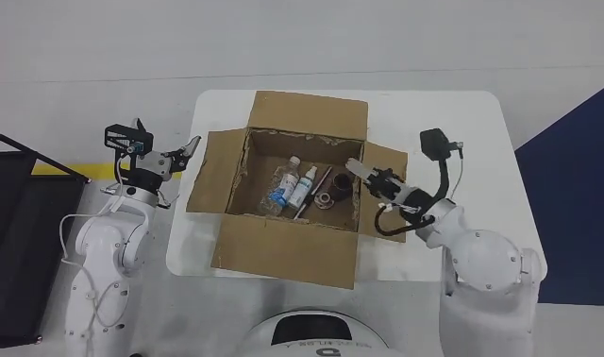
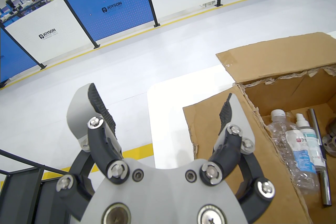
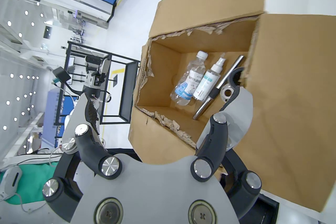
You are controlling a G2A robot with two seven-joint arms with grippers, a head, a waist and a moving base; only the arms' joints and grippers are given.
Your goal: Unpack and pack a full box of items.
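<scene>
An open cardboard box [image 1: 288,239] stands on the white table [image 1: 453,130] with its flaps spread. Inside lie a clear water bottle [image 1: 278,187], a white spray bottle [image 1: 304,184], a metal rod [image 1: 316,189] and a dark metal flange [image 1: 330,200]. The right wrist view looks down on the bottle [image 3: 190,80], spray bottle [image 3: 210,80], rod [image 3: 220,86] and flange [image 3: 229,86]. My right gripper [image 1: 357,171] [image 3: 162,104] is open above the box's right wall, holding nothing. My left gripper [image 1: 181,155] [image 2: 161,107] is open and empty beside the left flap [image 2: 210,135].
A black metal rack [image 1: 19,225] stands on the floor left of the table. A blue panel [image 1: 566,187] is at the right. Bare tabletop lies right of and behind the box. White and blue fence panels [image 2: 118,4] line the far floor.
</scene>
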